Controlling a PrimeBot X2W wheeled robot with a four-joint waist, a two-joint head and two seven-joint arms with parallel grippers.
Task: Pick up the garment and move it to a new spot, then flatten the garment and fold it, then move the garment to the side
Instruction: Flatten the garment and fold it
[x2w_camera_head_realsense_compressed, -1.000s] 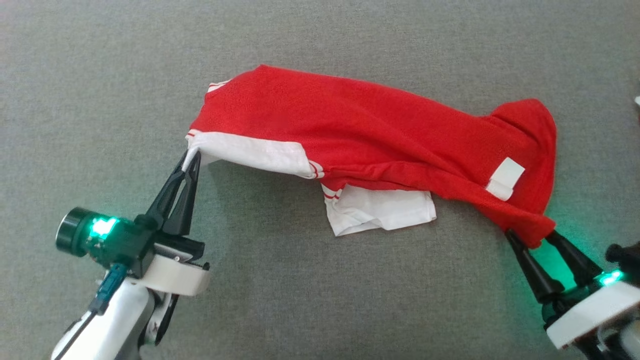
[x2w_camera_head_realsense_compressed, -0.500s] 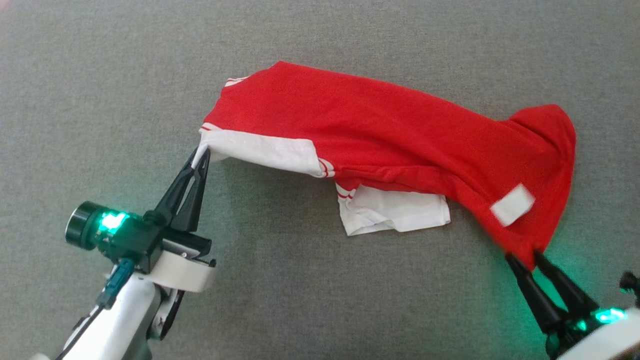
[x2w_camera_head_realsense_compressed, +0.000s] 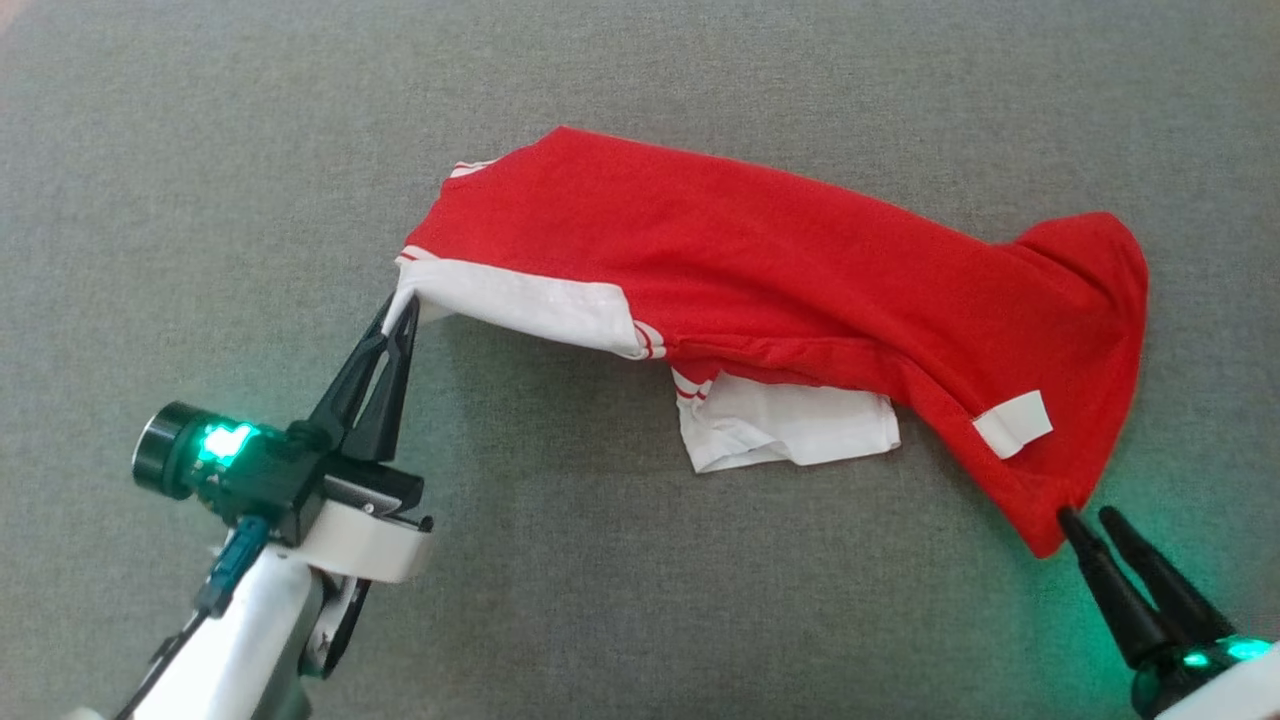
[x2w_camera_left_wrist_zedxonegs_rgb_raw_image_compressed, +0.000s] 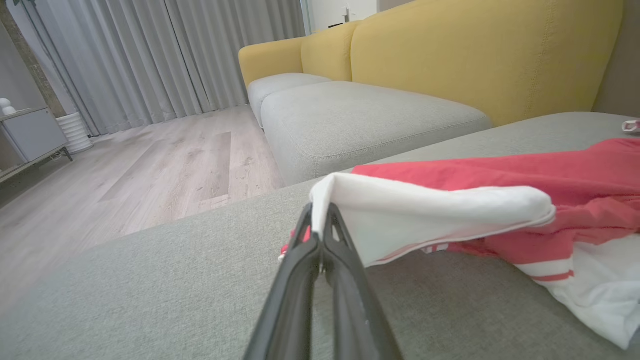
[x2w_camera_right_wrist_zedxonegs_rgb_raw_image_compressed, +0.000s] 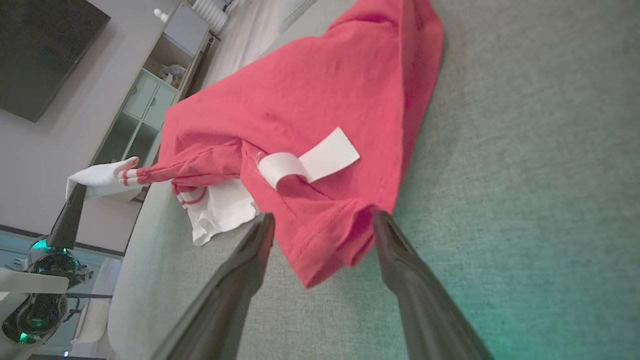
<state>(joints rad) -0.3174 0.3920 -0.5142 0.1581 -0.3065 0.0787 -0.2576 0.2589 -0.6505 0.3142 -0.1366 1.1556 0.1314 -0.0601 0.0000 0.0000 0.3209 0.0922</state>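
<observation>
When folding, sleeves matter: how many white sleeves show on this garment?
2. One sleeve, at the garment's left end, is pinched in the left pincer; the other sleeve lies on the grey cushion, poking from under the red body's near edge.

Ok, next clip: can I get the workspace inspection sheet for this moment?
Surface: grey fabric cushion.
Job's things: red-and-white shirt stretched out, creased; white label showing near its right end.
Clutter: small pale item at the cushion's far edge, too small to tell.
Grippers: left gripper shut on the shirt's white sleeve, holding it raised; right gripper open, fingers astride the red hem corner.
Cables: cable with teal plug at the left wrist.
Surroundings: yellow sofa back, wood floor, grey curtains, cabinet.
</observation>
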